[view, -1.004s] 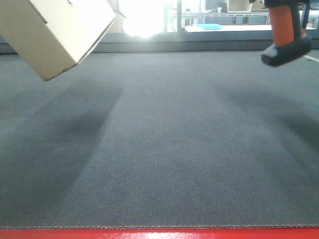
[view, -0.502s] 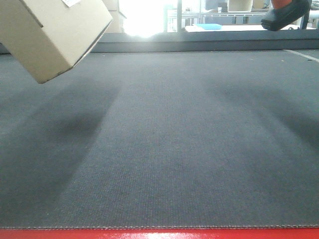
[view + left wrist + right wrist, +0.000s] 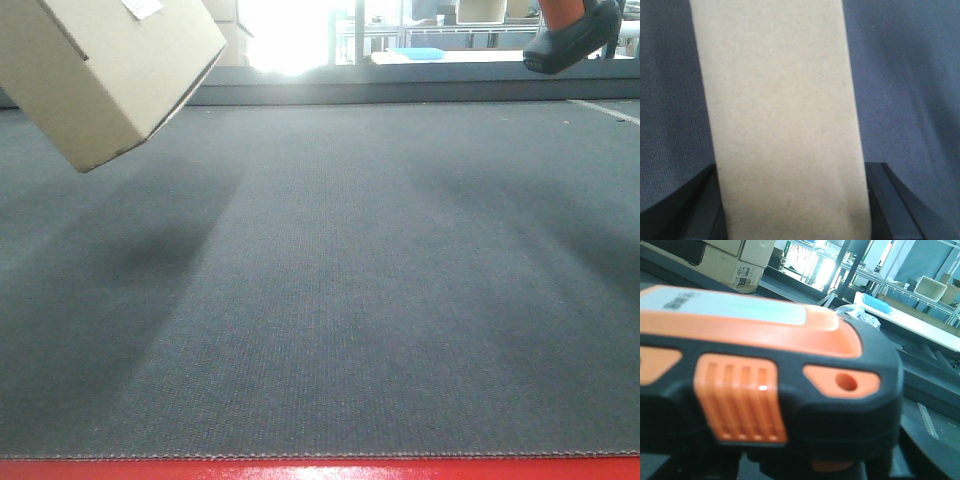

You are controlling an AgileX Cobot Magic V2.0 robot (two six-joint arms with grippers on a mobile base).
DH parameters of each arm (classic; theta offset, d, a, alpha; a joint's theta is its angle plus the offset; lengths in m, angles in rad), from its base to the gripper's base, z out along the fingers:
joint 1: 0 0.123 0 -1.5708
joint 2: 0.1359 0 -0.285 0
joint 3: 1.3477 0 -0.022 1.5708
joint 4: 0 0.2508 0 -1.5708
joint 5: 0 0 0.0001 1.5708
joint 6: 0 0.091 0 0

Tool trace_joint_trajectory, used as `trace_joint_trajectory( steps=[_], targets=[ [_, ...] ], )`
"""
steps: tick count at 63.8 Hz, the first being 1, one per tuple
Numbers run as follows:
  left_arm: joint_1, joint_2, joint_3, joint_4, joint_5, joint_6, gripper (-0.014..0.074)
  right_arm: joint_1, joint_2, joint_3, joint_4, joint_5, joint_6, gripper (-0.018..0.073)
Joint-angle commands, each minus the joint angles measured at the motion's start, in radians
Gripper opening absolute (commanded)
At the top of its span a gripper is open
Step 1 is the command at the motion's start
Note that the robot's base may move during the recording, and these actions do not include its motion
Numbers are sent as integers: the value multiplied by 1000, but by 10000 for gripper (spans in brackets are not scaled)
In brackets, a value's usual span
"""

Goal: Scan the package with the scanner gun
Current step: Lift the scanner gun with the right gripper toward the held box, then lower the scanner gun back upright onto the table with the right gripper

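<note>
The package, a plain tan cardboard box, hangs tilted in the air at the upper left of the front view, with a corner of a white label on its top face. In the left wrist view the package fills the middle, and my left gripper is shut on it, with a black finger on each side. The scanner gun, orange and black, fills the right wrist view, with my right gripper shut on it. Only the scanner gun's dark base and part of its orange handle show at the front view's upper right.
A grey woven mat covers the surface, with a red strip along its near edge and a low ledge at the back. Bigger cardboard boxes, a bench with a blue tray and a white bin stand beyond.
The scanner gun has risen, so only its base and part of its orange handle still show at the top right. The package has tipped slightly, bringing its white label into view.
</note>
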Motion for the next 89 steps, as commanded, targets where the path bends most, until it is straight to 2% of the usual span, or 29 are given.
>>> trace_joint_trajectory(
  steps=[1, 8, 12, 24, 32, 39, 45, 49, 56, 60, 71, 89],
  targets=[
    [-1, -6, -2, -17, -9, -8, -111, -1, -18, -18, 62, -56, -3, -154],
    [-1, -6, -2, -17, -9, -8, -111, -1, -27, -18, 216, -46, -3, -154],
    [-1, -6, -2, -17, -9, -8, -111, -1, -33, -16, 264, -38, -3, -154],
    [-1, -6, -2, -17, -9, -8, -111, -1, -41, -7, 299, 13, -3, -154],
    [-1, -6, -2, -17, -9, -8, -111, -1, -51, 39, 313, -33, 77, -158],
    [-1, -6, -2, -17, -9, -8, -111, -1, -53, 98, 313, -129, 149, -158],
    [-1, -6, -2, -17, -9, -8, -111, -1, -53, 168, 287, -229, 249, -158],
    [-1, -6, -2, -17, -9, -8, -111, -1, -53, 217, 237, -290, 340, -158],
    [-1, -6, -2, -17, -9, -8, -111, -1, -53, 310, 38, -427, 558, -158],
    [-1, -6, -2, -17, -9, -8, -111, -1, -51, 355, -57, -491, 639, -158],
    [-1, -6, -2, -17, -9, -8, -111, -3, -43, 398, -56, -506, 639, -158],
    [-1, -6, -2, -17, -9, -8, -111, -3, 62, 404, -56, -654, 639, -158]
  ],
)
